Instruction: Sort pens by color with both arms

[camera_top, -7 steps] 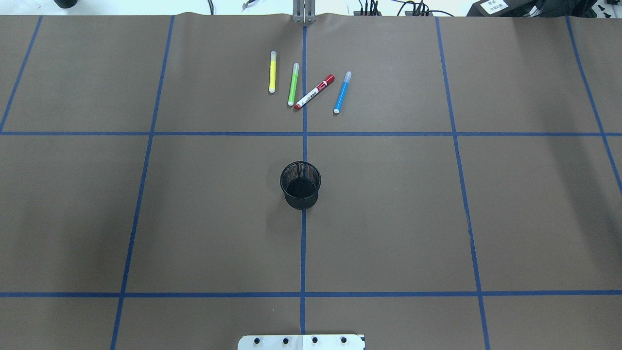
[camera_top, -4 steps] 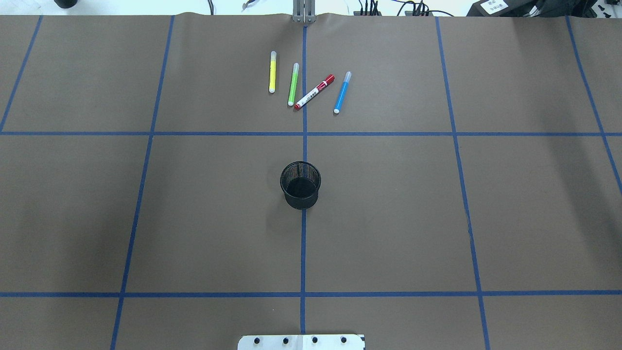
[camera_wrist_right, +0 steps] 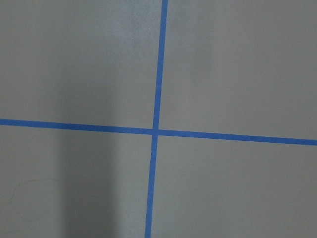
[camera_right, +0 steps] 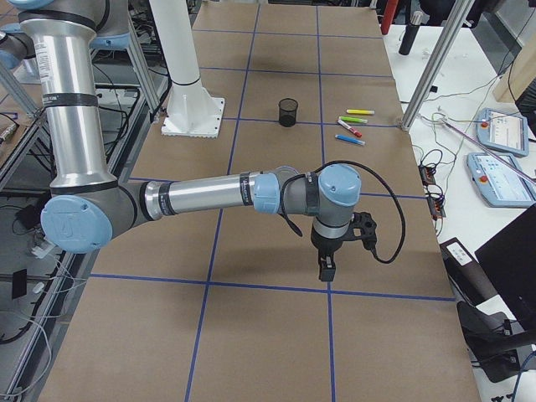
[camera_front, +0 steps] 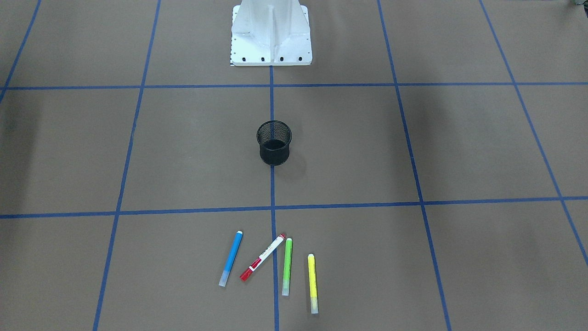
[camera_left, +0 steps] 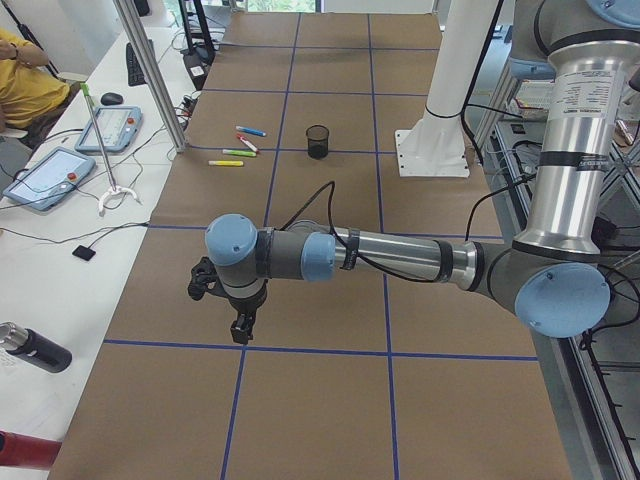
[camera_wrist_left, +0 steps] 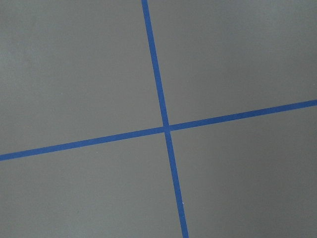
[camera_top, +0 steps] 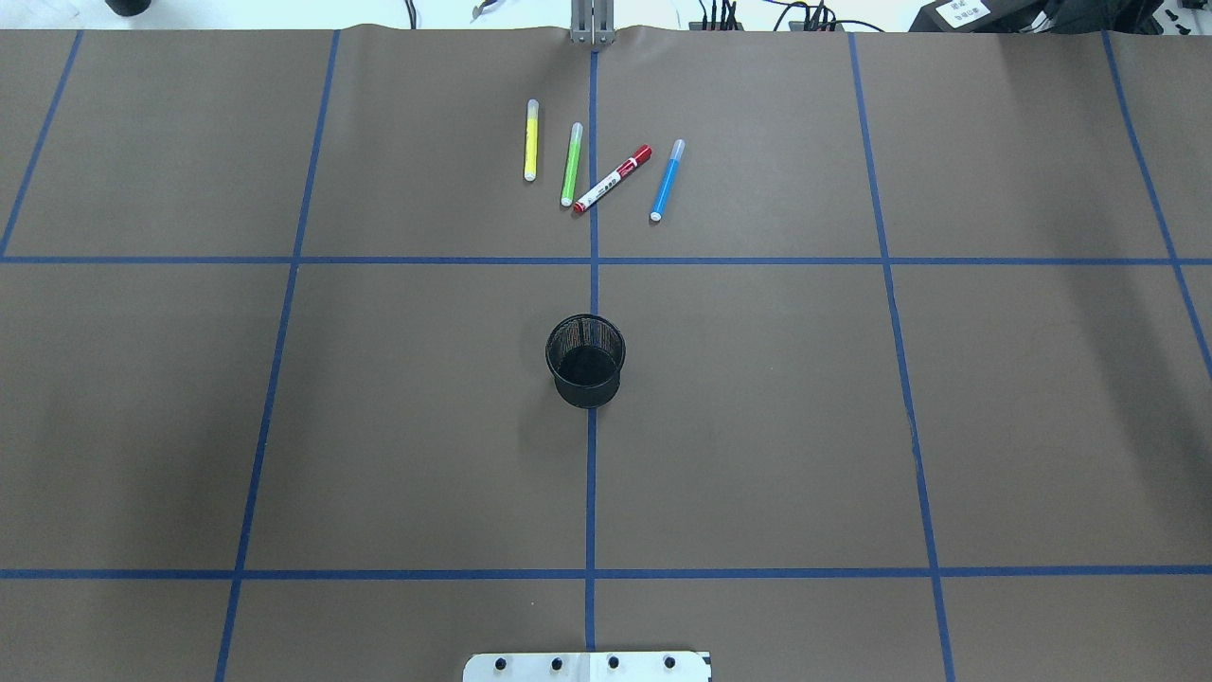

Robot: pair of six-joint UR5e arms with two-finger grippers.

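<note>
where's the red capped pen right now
Overhead, the red-capped pen lies slanted near the far edge, between the green pen and the blue pen, beyond the mesh cup.

You get bare mat on either side of the mesh cup; beyond it the pens lie bunched together.

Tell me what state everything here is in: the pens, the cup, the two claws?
yellow pen, lying flat on the table.
green pen, lying flat, beside the yellow one.
red-capped pen, lying flat, slanted, cap on.
blue pen, lying flat, apart from the others.
mesh cup, upright, empty.
left gripper, above bare table; open or shut unclear.
right gripper, above bare table; open or shut unclear.
</note>
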